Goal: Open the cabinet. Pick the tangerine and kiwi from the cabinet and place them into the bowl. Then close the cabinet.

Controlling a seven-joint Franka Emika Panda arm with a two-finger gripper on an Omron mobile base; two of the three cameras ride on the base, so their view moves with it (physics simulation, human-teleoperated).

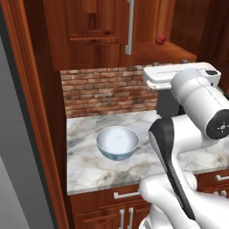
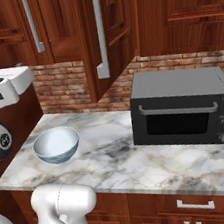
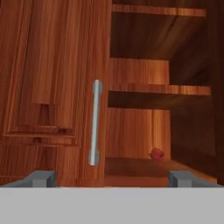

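**While the right door hangs open, your gripper faces the cabinet empty-handed**

As you look through the hand view, the gripper (image 3: 112,177) has its two finger tips spread wide at the bottom corners, nothing between them. Straight ahead stands the cabinet (image 3: 52,87): its left door is shut, with a long silver handle (image 3: 94,122) at about 11 o'clock from the gripper. Beyond the handle, toward 1 o'clock, the cabinet interior is exposed, showing bare wooden shelves. A small red fruit (image 3: 156,154) sits on the bottom shelf near the back wall.

From the left base view you can see the bowl (image 1: 117,143) on the marble counter (image 1: 89,165), at roughly 7 o'clock below the cabinet, with nothing inside. The right door (image 2: 104,34) swings outward toward you in the right base view, its handle facing the camera. A dark microwave (image 2: 184,106) stands on the counter at 3 o'clock from the bowl, well apart from it. You cannot spot the tangerine or kiwi on the visible shelves.
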